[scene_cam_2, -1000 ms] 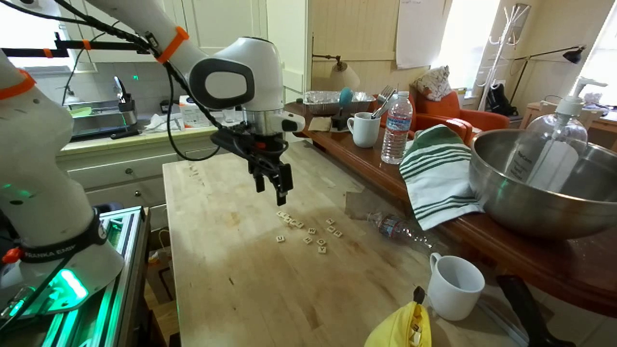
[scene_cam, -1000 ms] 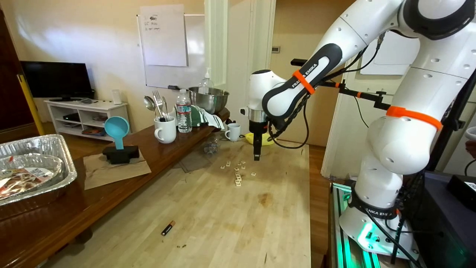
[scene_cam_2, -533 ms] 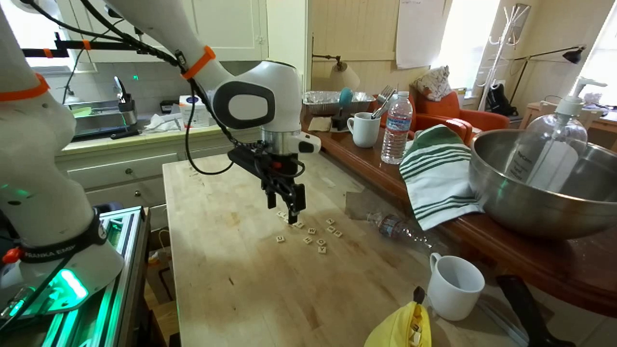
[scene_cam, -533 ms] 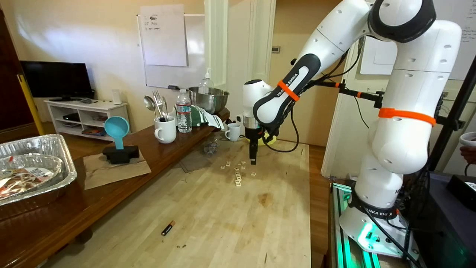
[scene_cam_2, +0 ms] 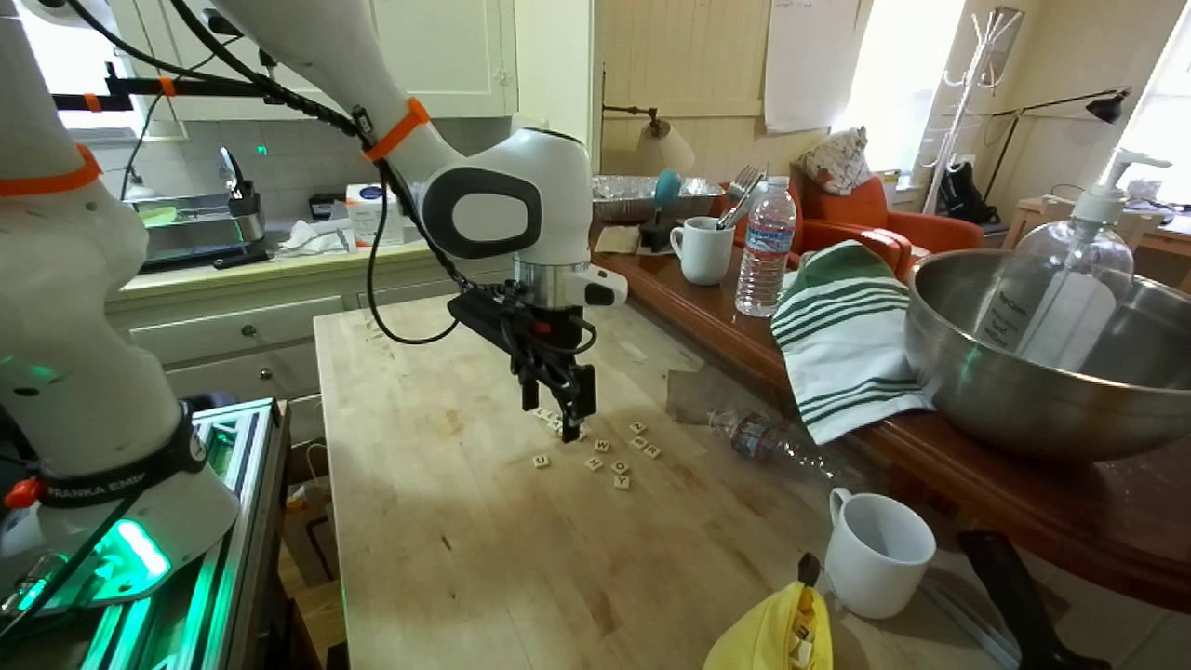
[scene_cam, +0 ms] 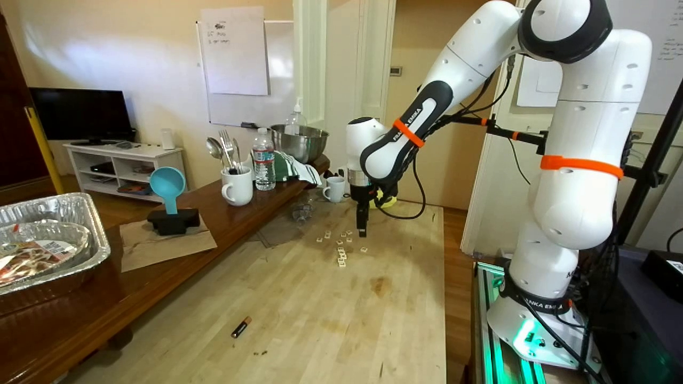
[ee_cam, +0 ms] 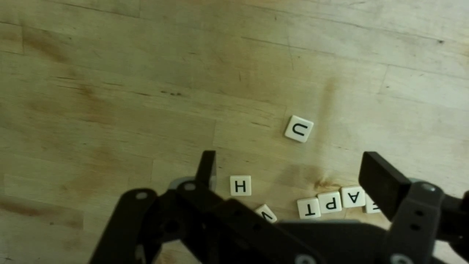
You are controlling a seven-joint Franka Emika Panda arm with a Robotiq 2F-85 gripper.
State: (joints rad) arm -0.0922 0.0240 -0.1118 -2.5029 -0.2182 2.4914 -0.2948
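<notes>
Lower than a second ago, the gripper (ee_cam: 290,159) has come closer to the letter tiles (ee_cam: 330,202) on the bench (scene_cam_2: 484,558), its fingers wide apart. Seven tiles show in the wrist view, two partly hidden: four in a row, three loose, H (ee_cam: 240,185) showing between the fingers. In an exterior view the gripper blocks part of the row, and eight loose tiles spread beside it. Past them lie one clear bottle (scene_cam_2: 758,437) on its side, one white mug (scene_cam_2: 879,568) and one yellow pouch (scene_cam_2: 768,633); one battery (scene_cam: 241,327) lies well apart. Up on the dark ledge (scene_cam: 128,293) are a second white mug (scene_cam_2: 704,256) holding cutlery (scene_cam_2: 742,197), one upright water bottle (scene_cam_2: 767,256), one striped towel (scene_cam_2: 842,344), one steel bowl (scene_cam_2: 1005,400) with a pump bottle (scene_cam_2: 1061,298), and two nested foil trays (scene_cam: 98,242).
</notes>
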